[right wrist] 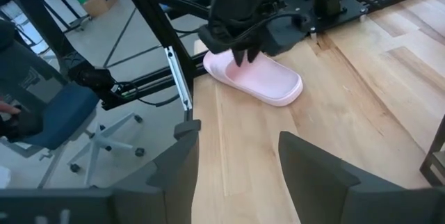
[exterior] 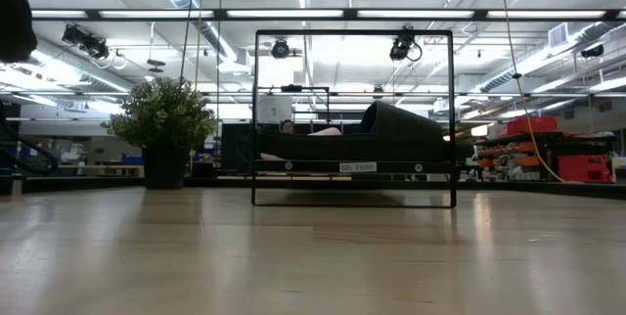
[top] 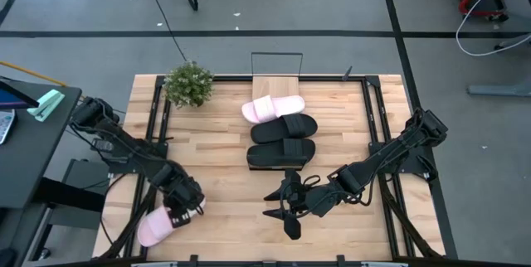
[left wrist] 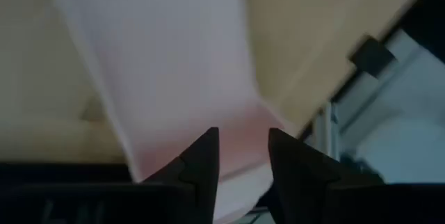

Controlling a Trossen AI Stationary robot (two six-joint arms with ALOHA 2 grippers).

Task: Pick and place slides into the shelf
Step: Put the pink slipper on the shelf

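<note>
Jaws of the left gripper (top: 177, 215) are straddling a pale pink slide (top: 154, 228) at the table (top: 224, 192) edge; grip unclear. Right gripper (top: 286, 205) is hovering, jaws apart.

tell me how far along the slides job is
Three slides sit on the shelf: one pink slide, two black slides just in front. The left gripper is on the last pink slide at the table's near left corner. The right gripper waits open, empty.
</note>
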